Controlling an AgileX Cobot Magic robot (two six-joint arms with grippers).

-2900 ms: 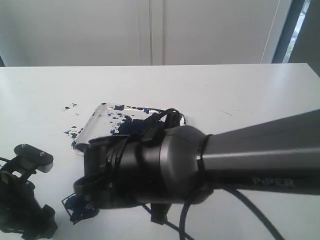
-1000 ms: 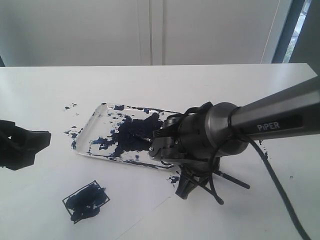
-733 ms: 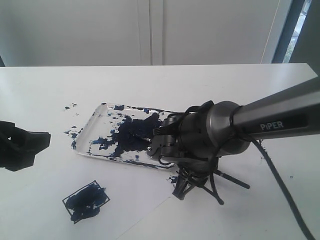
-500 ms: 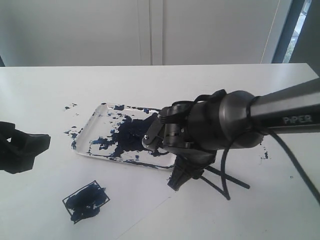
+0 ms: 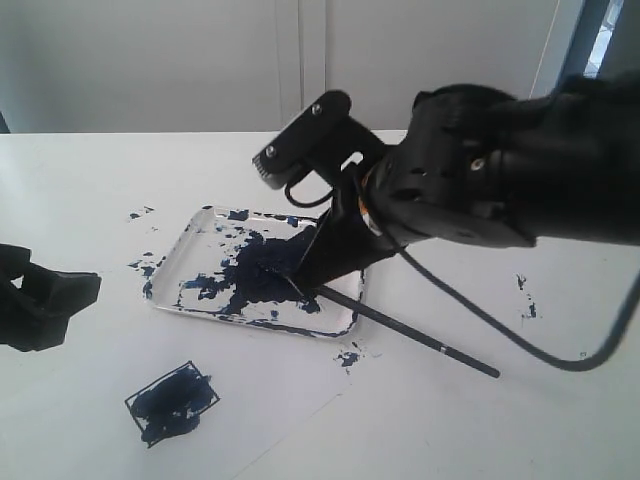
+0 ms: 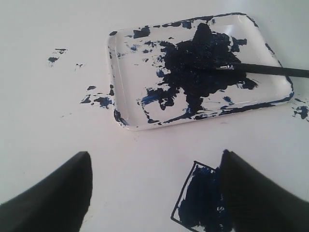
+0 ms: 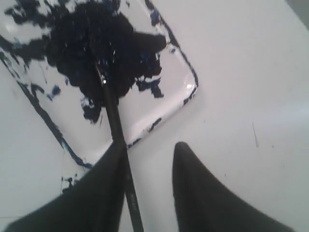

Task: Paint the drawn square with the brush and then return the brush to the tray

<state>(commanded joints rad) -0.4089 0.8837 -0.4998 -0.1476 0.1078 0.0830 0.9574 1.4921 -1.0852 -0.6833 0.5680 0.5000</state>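
A shallow white rectangular tray (image 5: 205, 262), smeared dark blue, holds the tip of the long thin black paintbrush (image 5: 410, 338). The handle crosses the rim toward 4 o'clock onto the white table (image 5: 100, 180). The blue-filled hand-drawn square (image 5: 172, 402) lies at the tray's 7 o'clock. The right gripper (image 7: 149, 147), fingers spread and empty, has risen since half a second ago. The left gripper (image 6: 155, 154) is spread and empty.

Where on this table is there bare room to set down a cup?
Free: the far table strip behind the tray, and the near-right corner past the brush handle. Crowded: left of the tray, with paint splatters, and near-left by the drawn square.
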